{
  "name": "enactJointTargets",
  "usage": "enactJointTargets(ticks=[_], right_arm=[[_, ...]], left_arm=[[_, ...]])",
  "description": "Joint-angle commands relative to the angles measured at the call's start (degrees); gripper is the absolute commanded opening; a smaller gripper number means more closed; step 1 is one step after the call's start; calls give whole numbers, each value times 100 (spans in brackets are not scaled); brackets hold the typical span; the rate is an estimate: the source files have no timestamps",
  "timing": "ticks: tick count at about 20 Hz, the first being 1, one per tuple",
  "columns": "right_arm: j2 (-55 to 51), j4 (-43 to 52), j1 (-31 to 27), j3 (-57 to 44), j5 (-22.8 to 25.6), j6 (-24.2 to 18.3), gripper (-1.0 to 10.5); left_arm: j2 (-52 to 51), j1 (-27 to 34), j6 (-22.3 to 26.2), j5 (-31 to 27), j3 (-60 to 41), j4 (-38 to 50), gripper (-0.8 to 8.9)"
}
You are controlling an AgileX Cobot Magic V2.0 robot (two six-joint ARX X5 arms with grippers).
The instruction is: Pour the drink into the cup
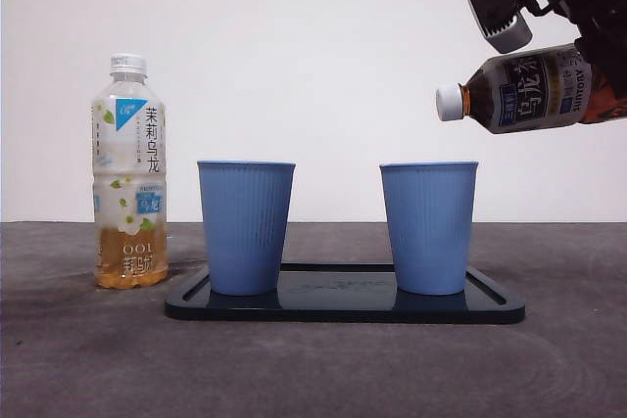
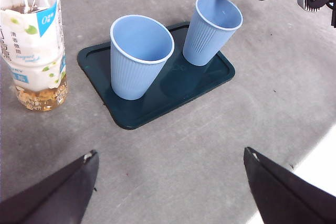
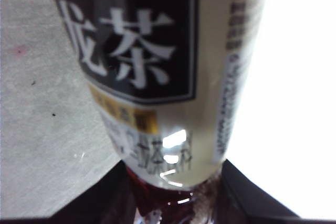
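Right gripper (image 3: 173, 182) jaws clamped on dark tea bottle (image 1: 524, 90), bottle base hidden between them, label blurred, white cap on, bottle tilted nearly level above right blue cup (image 1: 428, 227) on black tray (image 1: 343, 308), left gripper (image 2: 168, 192) jaws spread apart, holding nothing.

Right arm raised high, left arm parked high too.
Right gripper (image 1: 598, 85) is clamped shut on tea bottle (image 1: 519, 91); left gripper (image 2: 170, 182) is held wide open.
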Motion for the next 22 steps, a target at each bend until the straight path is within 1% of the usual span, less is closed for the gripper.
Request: enactJointTargets(ticks=[1,6,8,9,12,14,16,18,19,21,22], right_arm=[[37,186,39,192,155,57,20],[37,186,39,192,122,111,20],[35,184,39,192,-42,310,20],[28,181,35,192,-181,507,20],[-59,184,2,197,-782,1296,20],[-240,192,-90,197,-1222,1954,20],[-566,234,-297,197,-1781,2804,20],[-975,321,-610,197,-2422,3477,19],[-1222,424,-798,197,-2798,3759,19],[-1690,682,-1145,192,-3499,4133,19],[-1904,800,-1307,186,-3764,4304,19]], left_arm=[[20,-20,48,24,118,37,442],[20,-20,48,24,118,37,442],[20,-20,48,24,118,37,442],[20,-20,48,24,118,35,442],[20,-20,48,24,118,26,442],[20,-20,48,24,118,26,442],[20,-20,48,24,118,26,442],[20,-20,48,24,118,26,442],[20,-20,48,24,118,28,442],[20,-20,48,24,118,31,442],[20,-20,48,24,118,33,442]])
